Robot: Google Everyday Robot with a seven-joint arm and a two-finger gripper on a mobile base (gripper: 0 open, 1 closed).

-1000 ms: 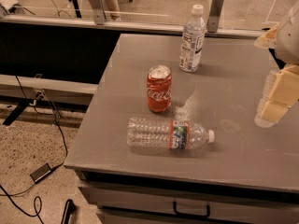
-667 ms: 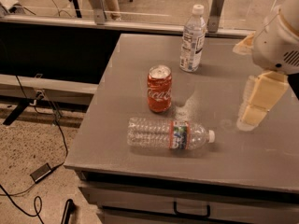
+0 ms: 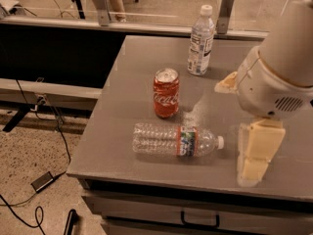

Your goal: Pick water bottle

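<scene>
The tabletop (image 3: 146, 97) is a matt grey sheet, finely speckled, with a dull sheen near the can; the water bottle (image 3: 176, 141) lying on it is clear ribbed plastic, glossy along the ridges, with a thin printed label band and a smooth white cap; the cola can (image 3: 166, 93) is shiny red-painted metal, its top bare silver; the standing bottle (image 3: 200, 40) is clear plastic too (whether its large label is film or paper I cannot tell); the claw (image 3: 257, 153), low at the right near the lying bottle's cap, looks cream and matt, under a smooth white plastic housing (image 3: 269, 82); the floor (image 3: 29, 151) is speckled, stone-like.
</scene>
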